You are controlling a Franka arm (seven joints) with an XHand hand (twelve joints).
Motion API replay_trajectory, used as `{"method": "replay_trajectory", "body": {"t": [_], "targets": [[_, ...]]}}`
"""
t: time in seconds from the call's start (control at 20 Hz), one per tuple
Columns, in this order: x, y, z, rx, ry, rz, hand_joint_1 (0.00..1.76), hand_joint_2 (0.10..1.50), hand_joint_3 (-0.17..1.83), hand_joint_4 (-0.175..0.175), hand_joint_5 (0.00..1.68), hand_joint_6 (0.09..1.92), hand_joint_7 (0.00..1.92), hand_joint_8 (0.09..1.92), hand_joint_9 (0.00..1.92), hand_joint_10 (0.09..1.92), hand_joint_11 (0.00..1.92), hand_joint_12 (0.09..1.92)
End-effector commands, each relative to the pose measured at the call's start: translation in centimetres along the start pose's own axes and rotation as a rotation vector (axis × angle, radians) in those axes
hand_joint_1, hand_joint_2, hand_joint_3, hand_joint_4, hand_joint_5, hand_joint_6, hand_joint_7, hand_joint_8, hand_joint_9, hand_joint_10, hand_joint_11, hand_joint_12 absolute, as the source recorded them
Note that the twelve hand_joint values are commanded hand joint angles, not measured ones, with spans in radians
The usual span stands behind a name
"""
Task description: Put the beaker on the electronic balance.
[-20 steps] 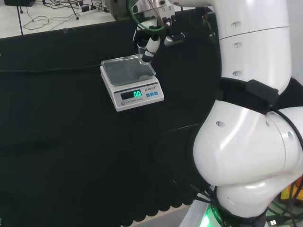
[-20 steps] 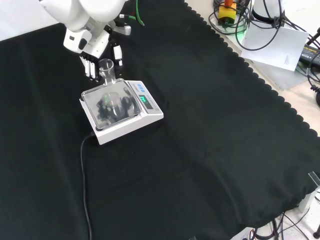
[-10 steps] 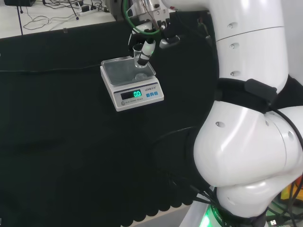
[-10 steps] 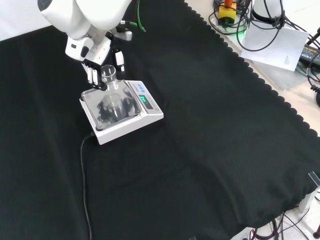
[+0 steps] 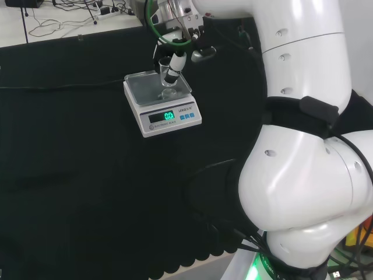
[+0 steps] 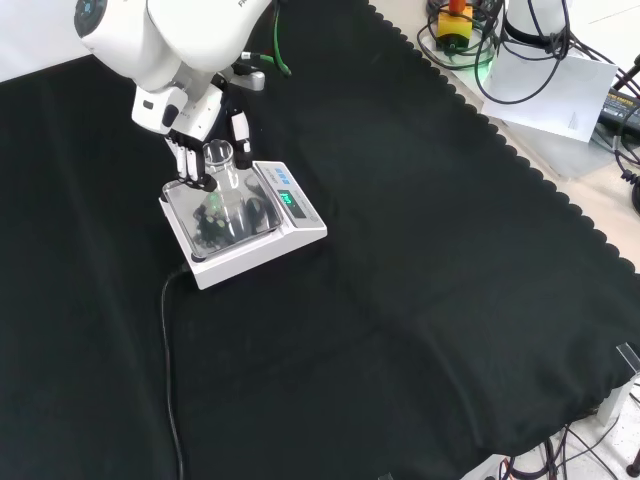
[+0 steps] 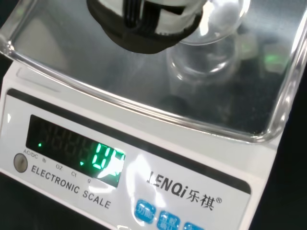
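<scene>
Clear glass is what my fingers are pinching: I see them curled round the upper part of the beaker, with the thumb on the side nearer the scale's display in the front view. The hand holds the beaker upright over the scale, above the shiny tray and a little right of the tray's middle in the head view. In the wrist view the beaker sits low over the tray, its base very near the metal, though I cannot tell whether it touches. A white and black part of the hand hangs just beside the beaker there. The scale's green display is lit on its front panel, with blue buttons beside it. A thin black cord runs from the scale toward the near edge of the black cloth. The arm's white links rise to the right of the scale in the head view.
</scene>
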State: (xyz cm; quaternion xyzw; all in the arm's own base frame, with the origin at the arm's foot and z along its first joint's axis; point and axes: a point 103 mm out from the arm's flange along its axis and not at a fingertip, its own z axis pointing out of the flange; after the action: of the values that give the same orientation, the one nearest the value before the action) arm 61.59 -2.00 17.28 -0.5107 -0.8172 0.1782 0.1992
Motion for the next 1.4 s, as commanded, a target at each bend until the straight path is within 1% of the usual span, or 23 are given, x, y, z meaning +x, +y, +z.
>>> {"method": "replay_trajectory", "body": {"t": [0.05, 0.25, 0.45, 0.75, 0.9, 1.0, 1.05, 1.15, 1.25, 1.3, 1.4], "targets": [[-0.54, 1.00, 0.65, -0.013, 0.054, -0.007, 1.37, 1.13, 0.00, -0.175, 0.89, 1.12, 0.80, 1.12, 1.05, 1.11, 1.10, 0.88], [-0.83, 1.44, 1.10, -0.009, 0.069, -0.006, 1.37, 1.13, 0.00, -0.175, 0.89, 1.12, 0.80, 1.12, 1.05, 1.11, 1.10, 0.88], [-0.76, 1.77, 1.27, 0.000, 0.071, -0.006, 1.37, 1.13, 0.00, -0.175, 0.89, 1.12, 0.80, 1.12, 1.05, 1.11, 1.10, 0.88], [-0.77, 1.69, 1.34, -0.001, 0.068, -0.002, 1.37, 1.13, 0.00, -0.175, 0.89, 1.12, 0.81, 1.11, 1.05, 1.10, 1.10, 0.88], [-0.71, 1.57, 1.38, 0.014, 0.071, 0.001, 1.37, 1.13, 0.00, -0.175, 0.89, 1.12, 0.81, 1.11, 1.05, 1.10, 1.11, 0.88], [-0.70, 1.54, 1.29, 0.024, 0.072, 0.003, 1.24, 1.12, 0.00, -0.175, 0.94, 1.06, 0.87, 1.00, 1.09, 0.98, 1.13, 0.86], [-0.73, 1.54, 1.26, 0.027, 0.072, 0.004, 1.20, 1.12, 0.00, -0.175, 0.96, 1.03, 0.89, 0.95, 1.12, 0.91, 1.15, 0.83], [-0.80, 1.56, 1.19, 0.031, 0.070, 0.007, 1.18, 1.10, -0.01, -0.175, 1.01, 0.95, 0.90, 0.88, 1.17, 0.77, 1.24, 0.76], [-0.84, 1.54, 1.10, 0.033, 0.064, 0.010, 1.17, 1.08, -0.02, -0.175, 1.06, 0.87, 0.88, 0.85, 1.24, 0.64, 1.35, 0.70], [-0.85, 1.51, 1.04, 0.032, 0.064, 0.010, 1.15, 1.04, -0.04, -0.175, 1.03, 0.82, 0.86, 0.85, 1.28, 0.58, 1.42, 0.67], [-0.87, 1.46, 1.06, 0.036, 0.064, 0.009, 1.09, 0.98, -0.09, -0.175, 0.95, 0.78, 0.82, 0.85, 1.33, 0.51, 1.49, 0.63]]}}
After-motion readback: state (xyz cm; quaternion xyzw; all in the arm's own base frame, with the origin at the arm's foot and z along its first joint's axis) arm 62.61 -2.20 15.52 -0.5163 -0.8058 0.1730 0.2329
